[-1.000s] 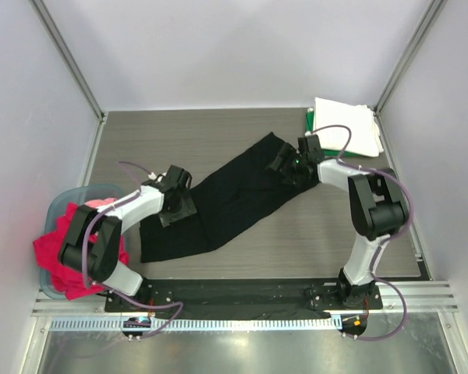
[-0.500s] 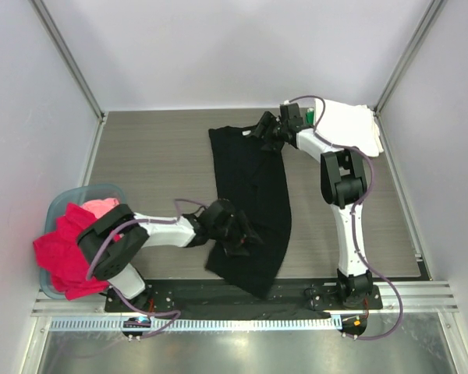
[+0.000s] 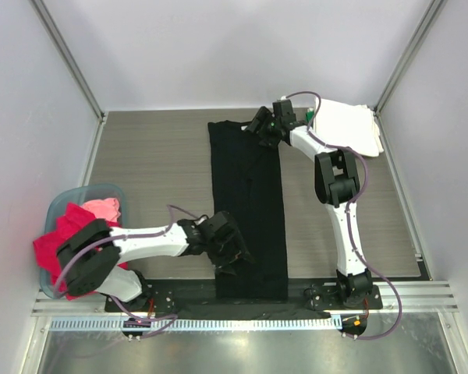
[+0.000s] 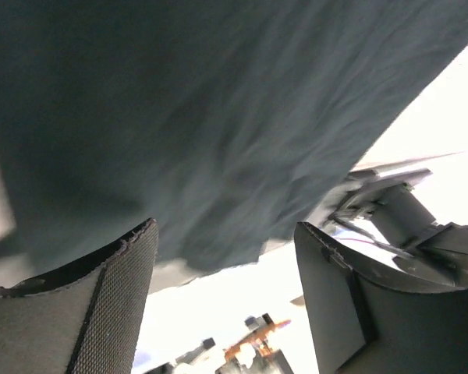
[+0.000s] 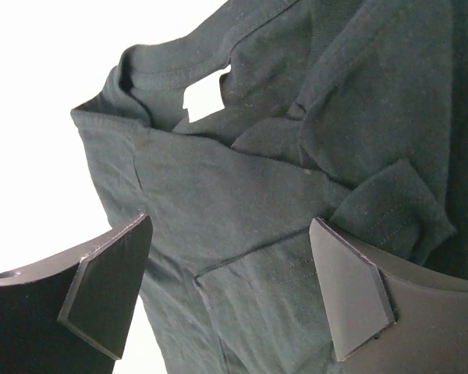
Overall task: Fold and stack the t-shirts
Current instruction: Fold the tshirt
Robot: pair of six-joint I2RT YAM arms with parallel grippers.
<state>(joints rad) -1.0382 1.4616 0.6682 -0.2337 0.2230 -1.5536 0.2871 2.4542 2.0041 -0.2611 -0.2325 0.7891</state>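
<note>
Black t-shirt (image 3: pixel 249 195): one, with both sets of fingers at its cloth.

Left fingers (image 4: pixel 101 304): two, spread apart and released. One pad has a woven mesh face; the other is plain and dark. Cloth shows past the tips with none pinched between them. From above they sit at the strip's left edge, toward its near end.

Right fingers (image 5: pixel 351 296): two, also spread wide and clamping nothing. The pads are flat, smooth and angular. The collar end is bunched in the gap, showing a ribbed neckband, stitched seams and soft creases. From above they are at the far right corner of the shirt.

The shirt is soft knit, laid out as a long narrow strip. It runs from the far part of the desk (image 3: pixel 156 156) down over the dark base plate (image 3: pixel 179 290) at the near edge. The desk is grey with a wood grain.

Far right corner: one folded white t-shirt (image 3: pixel 345 125), squarish, with a sliver of green t-shirt (image 3: pixel 310 119) at its left edge.

Left side: one pale blue tub (image 3: pixel 62 204), rounded plastic. It holds crumpled red cloth (image 3: pixel 51 249) spilling over the rim and one pink piece (image 3: pixel 101 209) on top. How many shirts the red cloth makes, I cannot tell.
</note>
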